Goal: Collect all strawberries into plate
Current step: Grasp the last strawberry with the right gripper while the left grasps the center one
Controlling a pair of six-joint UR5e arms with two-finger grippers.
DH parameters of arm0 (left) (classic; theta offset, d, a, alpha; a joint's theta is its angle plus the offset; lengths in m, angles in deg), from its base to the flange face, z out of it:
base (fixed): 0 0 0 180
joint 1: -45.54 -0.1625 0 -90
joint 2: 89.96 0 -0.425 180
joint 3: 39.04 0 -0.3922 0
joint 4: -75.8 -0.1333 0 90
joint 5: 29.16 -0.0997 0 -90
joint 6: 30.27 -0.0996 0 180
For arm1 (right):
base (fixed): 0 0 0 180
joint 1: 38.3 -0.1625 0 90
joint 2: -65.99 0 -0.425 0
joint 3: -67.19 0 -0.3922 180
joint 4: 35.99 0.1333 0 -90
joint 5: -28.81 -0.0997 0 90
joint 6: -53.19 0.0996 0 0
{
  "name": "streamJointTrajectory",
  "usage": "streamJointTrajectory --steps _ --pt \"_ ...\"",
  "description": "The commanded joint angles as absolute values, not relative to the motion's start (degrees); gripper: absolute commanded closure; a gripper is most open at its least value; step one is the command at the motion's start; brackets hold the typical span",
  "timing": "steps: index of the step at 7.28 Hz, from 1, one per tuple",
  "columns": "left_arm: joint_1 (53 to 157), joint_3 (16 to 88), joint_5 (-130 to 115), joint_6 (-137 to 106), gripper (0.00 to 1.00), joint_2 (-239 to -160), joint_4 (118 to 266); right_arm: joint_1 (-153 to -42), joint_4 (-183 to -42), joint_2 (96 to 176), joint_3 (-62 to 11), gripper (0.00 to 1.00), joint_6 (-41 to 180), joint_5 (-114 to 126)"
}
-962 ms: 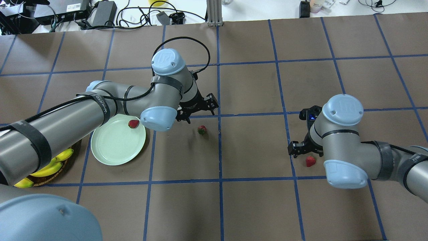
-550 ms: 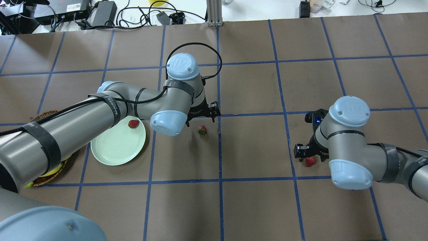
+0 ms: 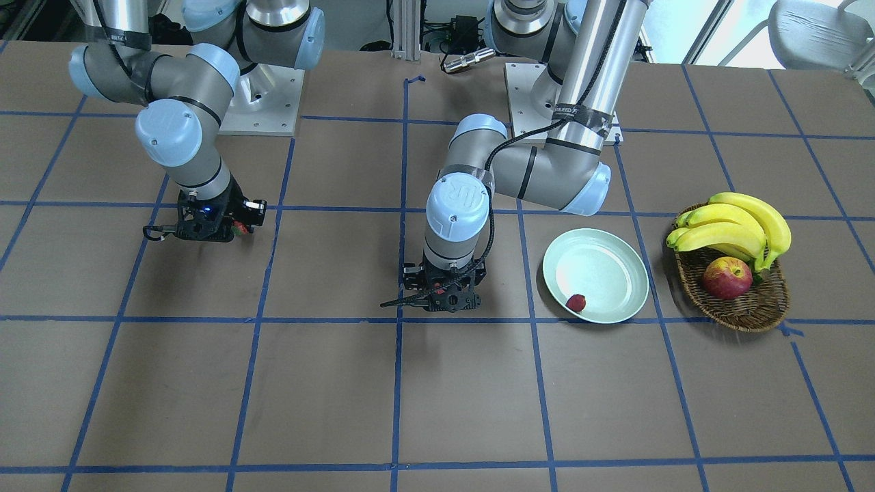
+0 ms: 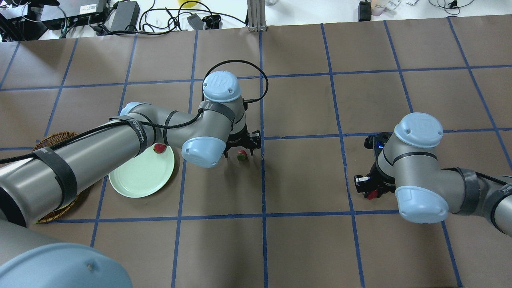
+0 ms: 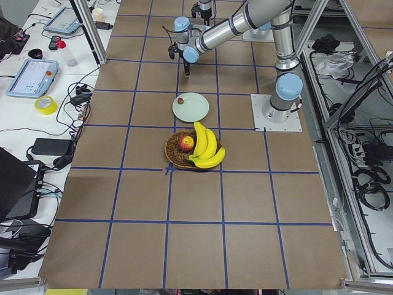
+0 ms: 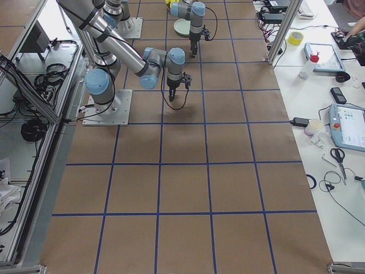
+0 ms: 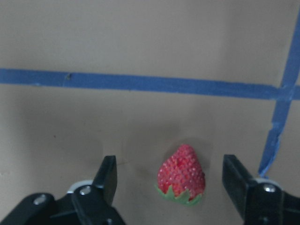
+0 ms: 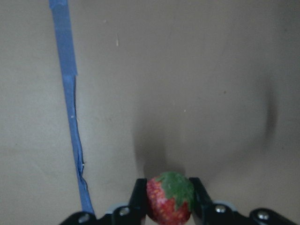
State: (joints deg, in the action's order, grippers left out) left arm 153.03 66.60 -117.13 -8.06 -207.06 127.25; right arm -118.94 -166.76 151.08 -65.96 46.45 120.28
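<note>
Red on brown paper: I count three strawberries. The first strawberry (image 4: 160,148) lies in the plate (image 4: 136,182), close to its far rim. The second strawberry (image 8: 168,205) is pinched in the right gripper (image 8: 168,197), which is clamped on its sides with the green cap turned up. It hangs low over the worktop (image 4: 304,248), and I cannot tell whether it is lifted clear.

The third strawberry (image 7: 182,174) sits on the worktop between the spread fingers of the left gripper (image 7: 169,161). It touches neither finger and is a little nearer one than the other. Its long axis runs tip away from the wrist and cap toward it, square to the line the fingers close along. A squeeze from here would, I judge, meet its narrow flanks.

From that gripper the plate is near, off to the robot's left. The right gripper is well apart from the plate, with the left arm standing between them. So the left arm has the shorter carry and the right a long one across.

Beyond the plate stand one wicker basket (image 3: 752,316), one apple (image 3: 727,278) and one bunch of bananas (image 3: 735,229). There is one plate.
</note>
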Motion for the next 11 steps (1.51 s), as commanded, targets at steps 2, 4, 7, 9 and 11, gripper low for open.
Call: streamJointTrajectory --steps 2,4,7,9,11 --pt "153.03 66.87 -116.88 -8.21 0.81 -206.32 127.13 -119.77 -161.41 150.36 -59.99 0.69 51.66 120.04" --pt "153.03 66.87 -116.79 -8.47 0.96 -206.41 126.87 -122.75 -161.85 149.84 -59.55 0.7 60.0 119.96" --pt "147.89 66.33 -117.84 -15.22 1.0 -203.44 127.39 -130.39 -161.85 146.95 -55.78 0.7 73.19 118.12" --pt "143.47 66.78 -118.11 -23.37 1.0 -198.53 130.35 -135.14 -162.47 145.18 -53.32 0.7 80.75 115.58" --pt "138.22 67.65 -122.47 -31.34 1.0 -195.88 132.58 -138.31 -162.56 143.52 -51.12 0.71 87.45 112.5"
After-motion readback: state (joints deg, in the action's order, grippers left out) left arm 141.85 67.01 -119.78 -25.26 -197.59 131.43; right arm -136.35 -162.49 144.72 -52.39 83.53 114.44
